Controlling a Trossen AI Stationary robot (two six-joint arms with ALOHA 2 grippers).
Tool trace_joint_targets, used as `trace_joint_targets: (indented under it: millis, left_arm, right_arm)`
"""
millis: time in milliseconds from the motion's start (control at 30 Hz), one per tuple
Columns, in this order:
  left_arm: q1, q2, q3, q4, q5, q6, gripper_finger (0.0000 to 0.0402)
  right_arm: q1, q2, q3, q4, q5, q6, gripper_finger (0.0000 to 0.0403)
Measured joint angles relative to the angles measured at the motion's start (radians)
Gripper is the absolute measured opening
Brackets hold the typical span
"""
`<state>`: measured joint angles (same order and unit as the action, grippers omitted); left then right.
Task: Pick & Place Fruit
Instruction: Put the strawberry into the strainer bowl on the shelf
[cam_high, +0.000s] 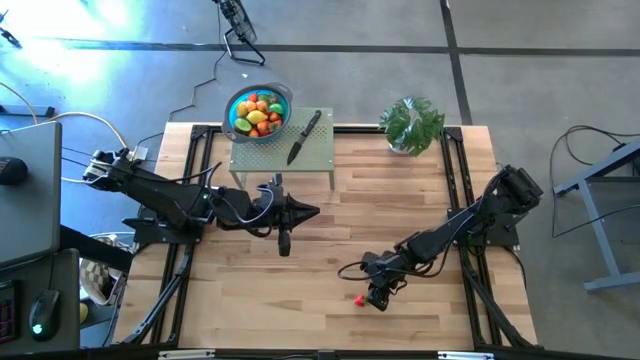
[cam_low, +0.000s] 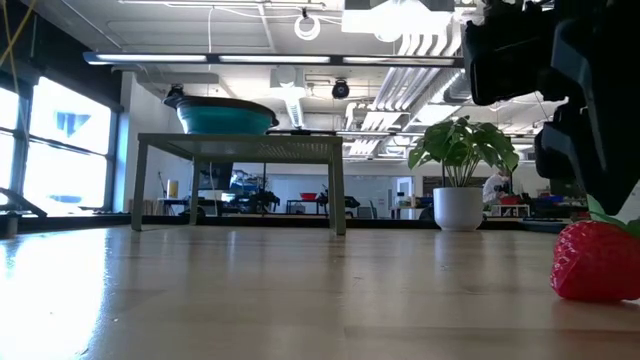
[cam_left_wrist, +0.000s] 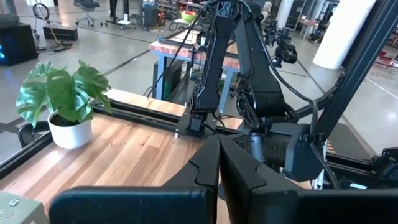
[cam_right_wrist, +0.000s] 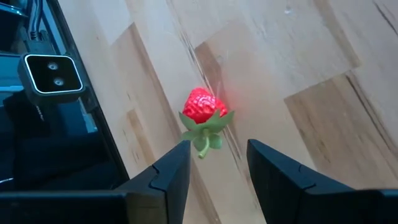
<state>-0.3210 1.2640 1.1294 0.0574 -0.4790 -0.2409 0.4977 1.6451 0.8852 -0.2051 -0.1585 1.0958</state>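
Note:
A red toy strawberry (cam_right_wrist: 201, 107) with a green leafy stem lies on its side on the wooden table (cam_high: 300, 290), near the front edge right of the middle, also in the low view (cam_low: 596, 262). My right gripper (cam_right_wrist: 217, 150) slants down just behind it, open. Its fingertips stand either side of the stem's end and touch nothing. More fruit (cam_high: 257, 112) fills a blue bowl (cam_high: 283, 99) on a small green stand (cam_high: 320, 155) at the far edge. My left gripper (cam_high: 312, 211) hovers shut and level, in front of the stand.
A black-handled knife (cam_high: 304, 135) lies on the stand beside the bowl. A potted plant (cam_high: 411, 125) stands at the far right of the table. Black frame rails (cam_high: 180, 250) run along both sides. Bare wood lies between the two arms.

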Motion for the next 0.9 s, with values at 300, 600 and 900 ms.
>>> trace_joint_targets:
  millis: [300, 600, 900]
  left_arm:
    - [0.000, 0.000, 0.000, -0.001, -0.001, 0.000, 0.0010]
    - [0.000, 0.000, 0.000, -0.004, -0.001, 0.000, 0.0010]
    - [0.000, 0.000, 0.000, -0.005, -0.001, 0.000, 0.0010]
  right_arm:
    - [0.029, 0.037, 0.000, 0.007, 0.000, 0.011, 0.0151]
    - [0.048, 0.065, 0.000, 0.088, 0.030, 0.015, 0.0151]
    - [0.048, 0.065, 0.000, 0.089, 0.049, 0.018, 0.0141]
